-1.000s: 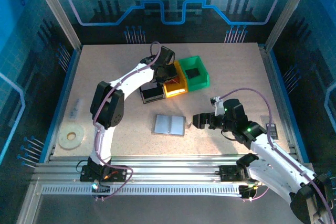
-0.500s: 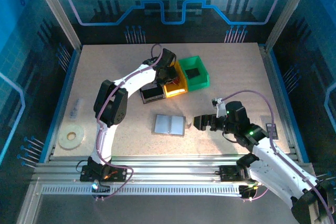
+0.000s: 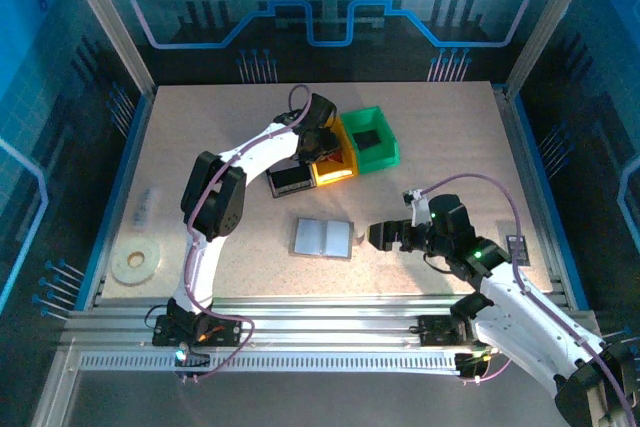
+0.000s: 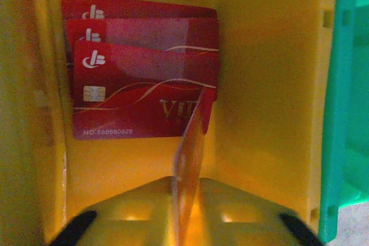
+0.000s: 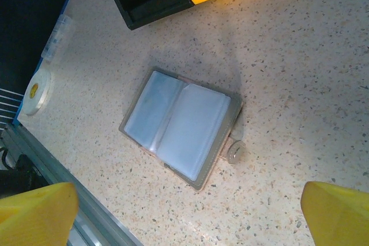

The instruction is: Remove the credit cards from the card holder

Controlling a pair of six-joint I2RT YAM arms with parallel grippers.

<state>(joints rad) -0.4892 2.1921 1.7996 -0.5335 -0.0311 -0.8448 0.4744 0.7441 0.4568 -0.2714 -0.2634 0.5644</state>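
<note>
Credit cards [image 4: 144, 84] stacked in yellow bin [image 4: 271, 84], 12 o'clock of card holder [image 5: 181, 128]. Left hand [image 4: 187, 208] barely parted, one card edge-up inside, grip unclear: may cling or tip out. Right hand [image 5: 184, 214] wide, empty.

Left arm [image 3: 250, 152] far forward — right tool [image 3: 380, 235] raised, jaws wide apart

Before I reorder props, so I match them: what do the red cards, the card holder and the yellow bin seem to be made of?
Red cards: likely thin plastic, glossy; printed logo, chip and number.
Card holder: grey cover, perhaps fabric or faux leather, matte; its sleeves look like clear soft plastic, catching glare.
Yellow bin: probably moulded hard plastic; smooth, evenly coloured walls.
</note>
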